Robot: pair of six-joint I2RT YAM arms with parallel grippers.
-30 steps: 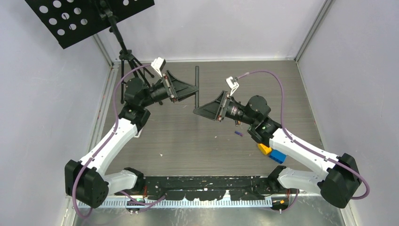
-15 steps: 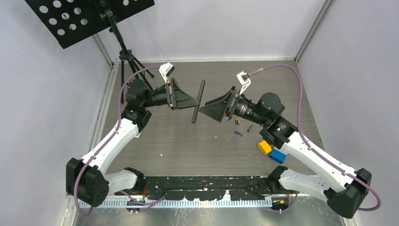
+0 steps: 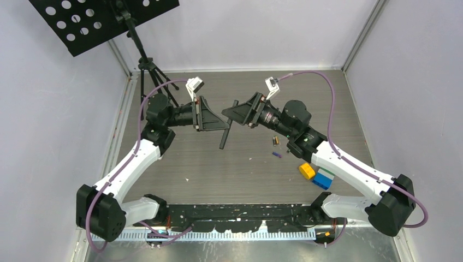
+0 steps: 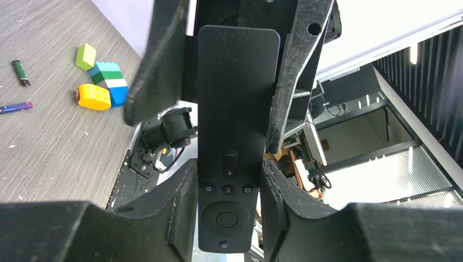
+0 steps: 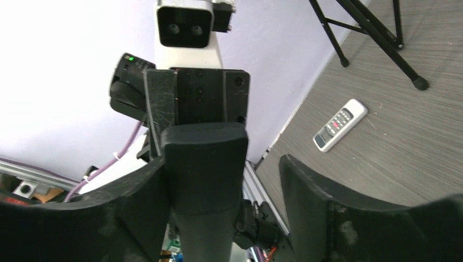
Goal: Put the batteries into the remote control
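From above, the left gripper point(image 3: 221, 124) is clamped on the black remote control point(image 3: 223, 140), which hangs above the table point(image 3: 218, 174) as a thin bar seen nearly edge-on, its far end tipped slightly rightward. The right gripper point(image 3: 232, 109) meets the remote's far end from the opposite side. Right of the remote, a gold-and-black battery point(image 3: 276, 141) lies on the wood, with a purple battery point(image 3: 277, 155) just nearer the arm bases. Further right of the remote sit a yellow block point(image 3: 307, 171) and a blue block point(image 3: 323, 178) topped with white and green, close together. The left wrist camera looks along the remote's button face: the left fingers point(image 4: 183, 207) press both long edges beside the round pad, holding it firmly, while the right gripper's fingers bracket the plain upper end. One touches the right-hand edge; the other is blurred, so its contact cannot be told. Left of the remote in this view lie the purple battery and a dark green battery point(image 4: 21, 72), well apart from it, beside the blocks and a lime block point(image 4: 85, 56). The right wrist camera sees the remote end-on, resting against one of its fingers point(image 5: 131, 218), with a clear gap to the other, so these jaws stand wide and grip nothing. Right of the remote here, a white remote control point(image 5: 339, 124) lies flat on the table near tripod legs point(image 5: 377, 38).
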